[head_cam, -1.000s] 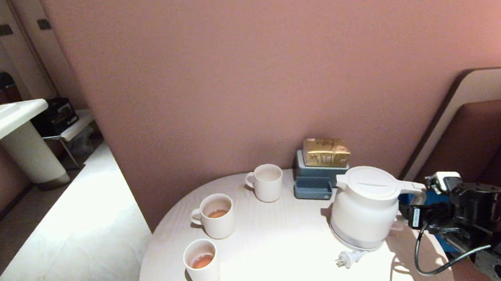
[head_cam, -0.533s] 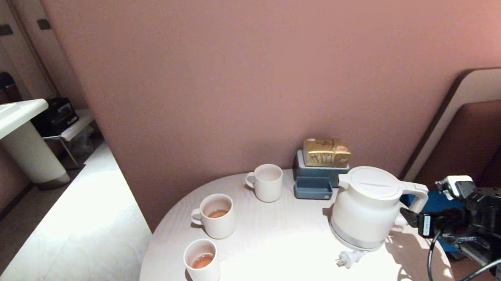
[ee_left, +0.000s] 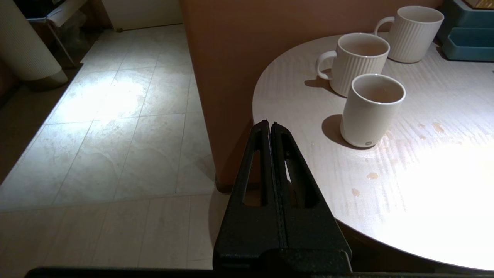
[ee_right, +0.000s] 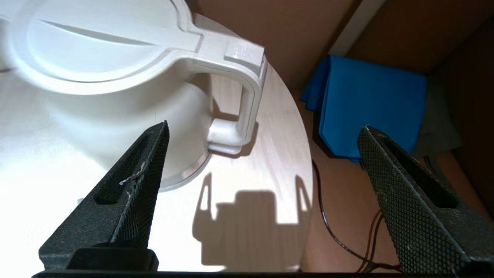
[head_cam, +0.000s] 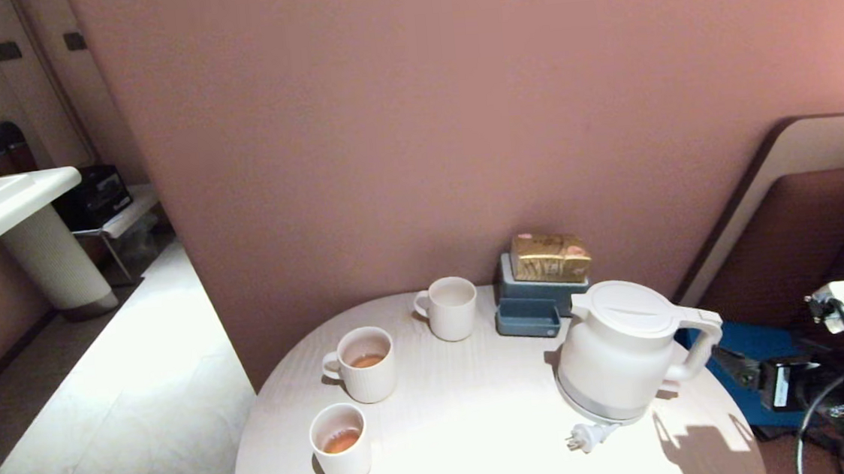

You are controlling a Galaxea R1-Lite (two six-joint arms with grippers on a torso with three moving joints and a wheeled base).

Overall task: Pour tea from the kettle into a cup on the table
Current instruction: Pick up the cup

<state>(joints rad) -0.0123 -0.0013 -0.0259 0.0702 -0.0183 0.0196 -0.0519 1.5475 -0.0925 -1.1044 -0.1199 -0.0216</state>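
Note:
The white kettle (head_cam: 615,350) stands upright on the right side of the round white table (head_cam: 476,444), handle toward my right arm. My right gripper (head_cam: 753,377) hangs off the table's right edge, clear of the handle, jaws wide open and empty. In the right wrist view the kettle (ee_right: 100,58) lies ahead of the right gripper (ee_right: 265,125). The plain cup (head_cam: 340,443) sits at the front left with a little reddish tea (head_cam: 341,440) in it. My left gripper (ee_left: 269,124) is shut and parked beside the table's left edge, short of the cup (ee_left: 370,110).
Two ribbed mugs (head_cam: 363,364) (head_cam: 449,308) stand behind the cup. A blue-grey box with a gold packet (head_cam: 548,257) sits against the wall. The kettle's plug (head_cam: 587,435) lies on the table. A blue cloth (ee_right: 370,100) and cables lie off the right edge. Tea drops (ee_left: 436,126) spot the tabletop.
My right gripper has drawn back to the right, away from the kettle's handle, and its jaws have spread wider. The kettle, the cups and the left arm have stayed put.

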